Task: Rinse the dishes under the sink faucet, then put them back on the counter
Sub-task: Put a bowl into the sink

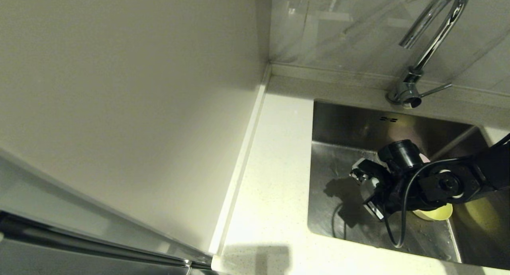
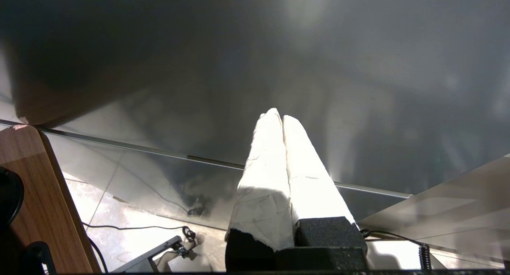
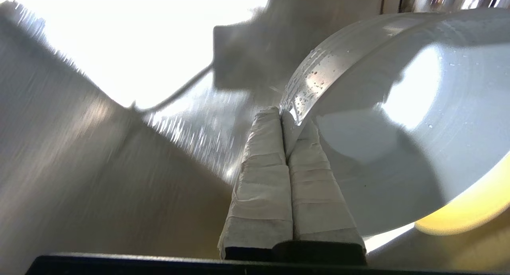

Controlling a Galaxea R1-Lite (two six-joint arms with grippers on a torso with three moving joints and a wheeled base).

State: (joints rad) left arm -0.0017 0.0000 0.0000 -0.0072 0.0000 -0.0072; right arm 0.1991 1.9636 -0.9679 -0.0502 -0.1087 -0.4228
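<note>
down inside the sink, the right gripper is pinched tight on the rim of the pale blue-white bowl, its wet face tipped up, probably so water can run off it. 1 yellow-green bowl sits just behind it on the basin floor. farther back the faucet arches over the basin. the counter beside the sink carries no dish yet. off to the side, the left gripper hangs parked, fingers pressed together on nothing.

Wet pale blue-white bowl tilted in sink; yellow-green bowl beside.
</note>
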